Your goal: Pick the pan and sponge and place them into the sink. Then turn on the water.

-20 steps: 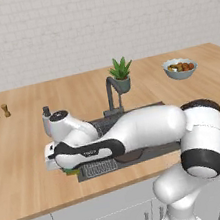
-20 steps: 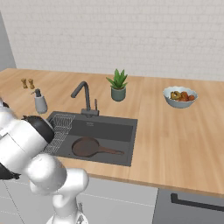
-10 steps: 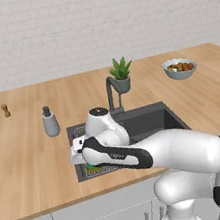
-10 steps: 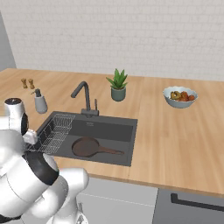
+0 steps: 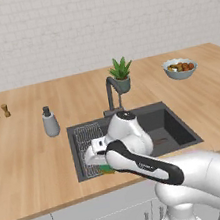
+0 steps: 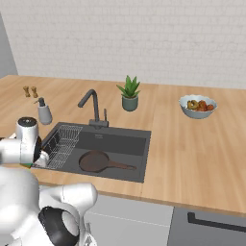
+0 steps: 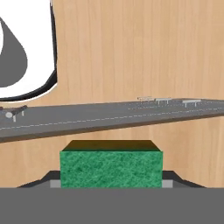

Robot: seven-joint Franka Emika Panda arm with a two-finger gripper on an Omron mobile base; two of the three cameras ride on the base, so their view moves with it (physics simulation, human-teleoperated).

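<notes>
The pan point(image 6: 98, 161) lies in the sink point(image 6: 120, 137) beside its wire rack point(image 6: 65, 143).

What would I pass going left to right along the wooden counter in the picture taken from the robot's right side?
Salt and pepper shakers → soap dispenser → wire rack → faucet → potted plant → bowl of fruit. The pan lies in the sink, below the faucet.
</notes>
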